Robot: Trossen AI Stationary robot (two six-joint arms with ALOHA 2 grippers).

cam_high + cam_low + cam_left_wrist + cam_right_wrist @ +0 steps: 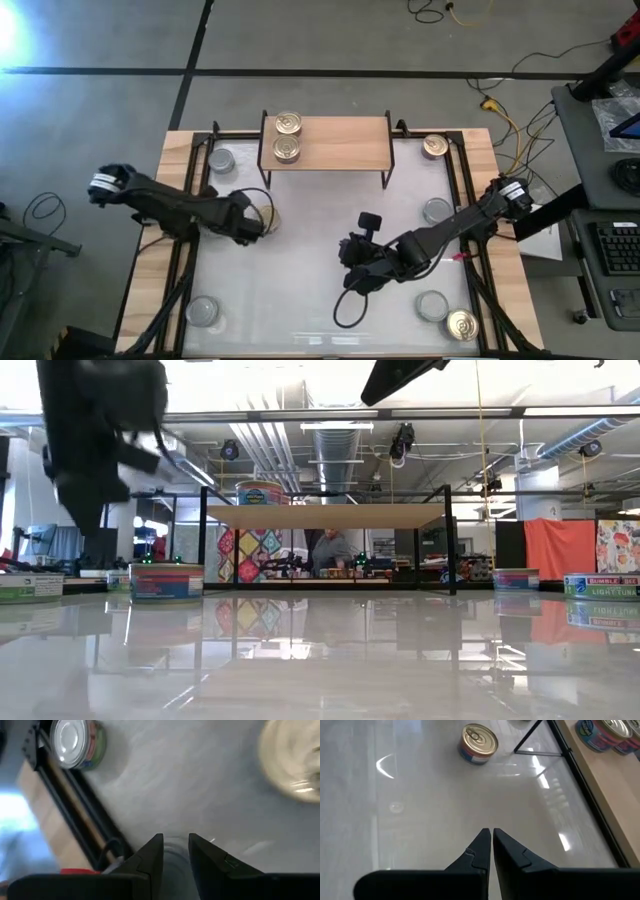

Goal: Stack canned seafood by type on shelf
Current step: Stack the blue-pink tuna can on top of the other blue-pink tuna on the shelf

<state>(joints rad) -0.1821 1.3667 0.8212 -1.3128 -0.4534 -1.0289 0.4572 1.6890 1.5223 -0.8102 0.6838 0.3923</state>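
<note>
My left pincer (262, 222) hung over the left-middle of the tabletop (300, 260), right beside a gold tin (270, 217) half hidden under it. In the left wrist view the fingers (150, 855) stood slightly apart with nothing between them; the gold tin (292, 762) showed blurred ahead, a silver tin (75, 742) farther off by the frame rail.

My right pincer (352, 252) sat well above the tabletop centre, just right of middle. Fingers (480, 850) were pressed together, tips touching, holding nothing. Ahead of it in that wrist view lay a gold tin (478, 742) on the white surface, with more tins (605, 731) on the wooden shelf.

The shelf (325, 143) stood at the far middle edge. Two gold tins sat on its left end, one (288, 123) behind the other (287, 149), side by side, not stacked. In the low view one tin (259, 492) showed on the board.

Loose tins on the tabletop:
- silver, far left, beside the shelf leg (221, 159)
- silver, near left corner (203, 311)
- gold, far right corner (435, 146)
- silver, right side (437, 211)
- silver, near right (432, 306)
- gold, near right corner

Low view also caught a person (330, 550) in the room behind the shelf.
</note>
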